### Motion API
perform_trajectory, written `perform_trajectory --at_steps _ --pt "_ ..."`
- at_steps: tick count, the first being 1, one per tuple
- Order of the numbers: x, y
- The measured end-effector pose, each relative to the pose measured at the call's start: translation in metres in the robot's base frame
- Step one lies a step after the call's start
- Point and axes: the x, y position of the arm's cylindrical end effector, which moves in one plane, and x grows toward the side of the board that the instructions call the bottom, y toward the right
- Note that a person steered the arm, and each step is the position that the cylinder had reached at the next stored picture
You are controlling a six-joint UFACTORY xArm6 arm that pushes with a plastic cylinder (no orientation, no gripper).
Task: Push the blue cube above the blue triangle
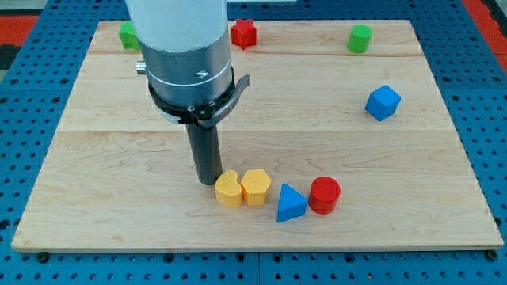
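The blue cube (pixel 383 102) sits alone on the wooden board at the view's right. The blue triangle (pixel 291 203) lies near the view's bottom centre, touching a red cylinder (pixel 325 195) on its right. My tip (pixel 208 181) rests on the board just left of two yellow blocks, far to the left of and below the blue cube. The tip touches or nearly touches the left yellow block (pixel 228 189).
A second yellow block (pixel 256 187) sits between the first yellow block and the blue triangle. A red star-like block (pixel 244 33), a green cylinder (pixel 360 38) and a green block (pixel 128 35) sit along the board's top edge (pixel 317 22).
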Motion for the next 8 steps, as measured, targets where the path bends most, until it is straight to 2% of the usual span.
perform_trajectory --at_steps 1,4,5,8 --pt "-0.051 0.019" --pt "-0.213 0.238" --pt "-0.211 0.324" --pt "-0.119 0.287"
